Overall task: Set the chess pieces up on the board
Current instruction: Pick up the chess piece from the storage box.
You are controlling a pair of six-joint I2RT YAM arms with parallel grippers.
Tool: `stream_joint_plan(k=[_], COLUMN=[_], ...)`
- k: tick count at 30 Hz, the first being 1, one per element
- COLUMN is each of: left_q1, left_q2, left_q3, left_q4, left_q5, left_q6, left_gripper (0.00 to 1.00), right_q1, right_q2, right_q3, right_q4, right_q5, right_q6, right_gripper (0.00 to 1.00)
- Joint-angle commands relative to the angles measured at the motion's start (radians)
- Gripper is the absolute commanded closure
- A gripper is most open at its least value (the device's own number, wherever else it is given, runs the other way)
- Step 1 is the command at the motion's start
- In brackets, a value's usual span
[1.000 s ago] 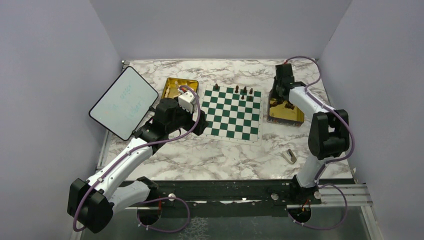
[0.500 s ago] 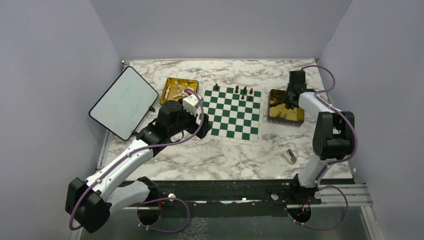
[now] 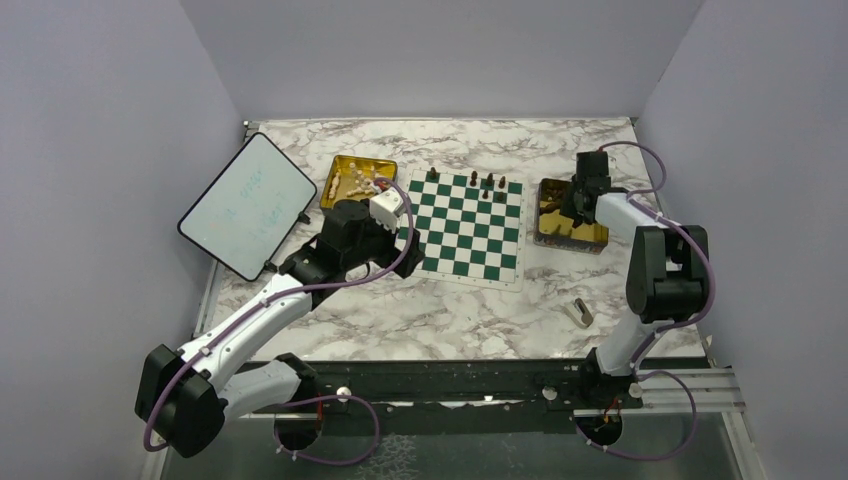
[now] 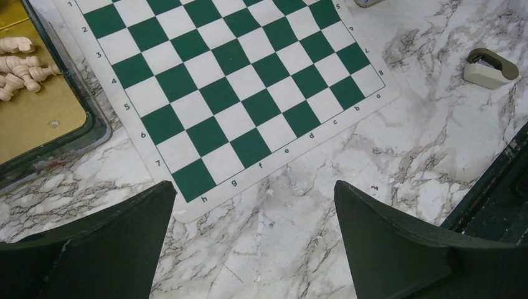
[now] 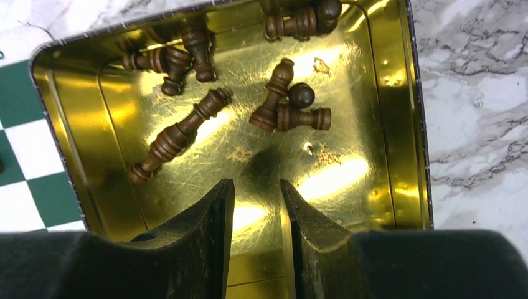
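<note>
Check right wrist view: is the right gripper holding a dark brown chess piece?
No, the right gripper has nothing in its narrow gap; the dark brown chess pieces lie loose in the gold rectangular tray.

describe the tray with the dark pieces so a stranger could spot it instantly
Start at the green and white chessboard in the middle of the marble table. Gold trays flank it; take the right tray, under the right hand. It holds dark brown pieces, while the left tray holds pale cream pieces.

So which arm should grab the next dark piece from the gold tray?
Right: the right pincer hangs above the gold tray, dark pieces lying ahead of its empty jaws. The left pincer is wide open by the board's near corner.
</note>
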Motion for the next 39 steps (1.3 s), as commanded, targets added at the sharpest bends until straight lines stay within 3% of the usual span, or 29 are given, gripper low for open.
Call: stream_joint_plan(k=[1, 18, 39], left_q1=[-0.002, -0.002, -0.002], left_q2=[0.002, -0.038, -0.05], left_q3=[-0.006, -0.01, -0.007], left_q4=[0.024, 0.022, 0.016], left_q5=[0.009, -0.012, -0.017], left_q6=[-0.006, 0.002, 0.01], left_gripper=[0.01, 0.01, 0.01], right_q1=[-0.004, -0.006, -0.039], right_q2=[-0.051, 0.012, 0.085], right_q3=[-0.027, 0.001, 0.083], right_q4=[0.032, 0.091, 0.15], right_q5=[-0.004, -0.023, 0.103], right_q6=[0.005, -0.132, -0.16], right_gripper=[0.62, 0.68, 0.64])
